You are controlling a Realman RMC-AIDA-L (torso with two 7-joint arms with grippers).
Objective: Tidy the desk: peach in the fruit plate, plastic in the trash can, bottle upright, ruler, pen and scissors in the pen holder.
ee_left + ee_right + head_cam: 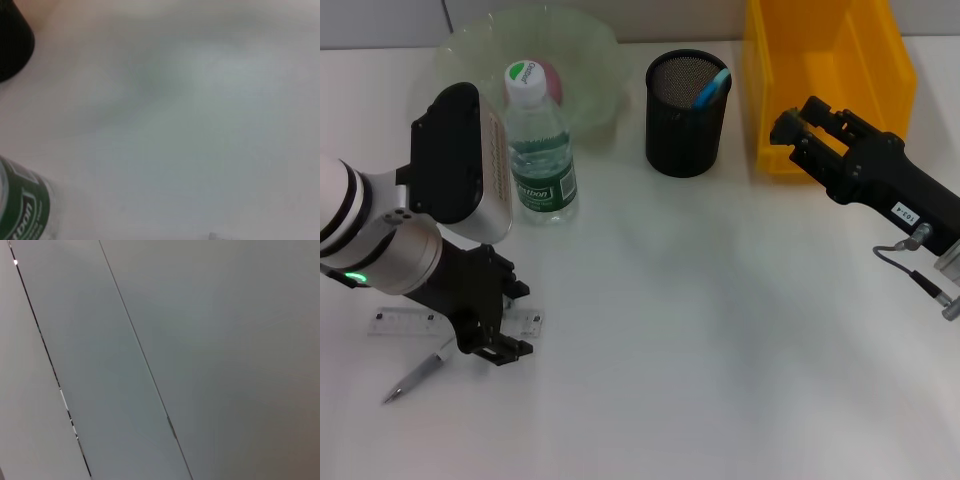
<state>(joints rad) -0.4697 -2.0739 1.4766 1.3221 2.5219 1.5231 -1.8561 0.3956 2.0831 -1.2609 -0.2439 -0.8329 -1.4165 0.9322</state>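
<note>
My left gripper (503, 322) is low over the table at the front left, open, its fingers on either side of the clear ruler (400, 322). A grey pen (418, 379) lies just in front of the ruler. The water bottle (539, 150) stands upright, and its green label (20, 212) shows in the left wrist view. Behind it, the peach (549, 73) sits in the green glass fruit plate (590, 60). Blue-handled scissors (712, 88) stick out of the black mesh pen holder (686, 110). My right gripper (796, 122) hovers open and empty at the yellow trash can (825, 70). The plastic is out of view.
The left arm's white forearm (359, 212) hangs close beside the bottle. A dark edge of the pen holder (12, 45) shows in the left wrist view. The right wrist view holds only grey wall panels (200, 340).
</note>
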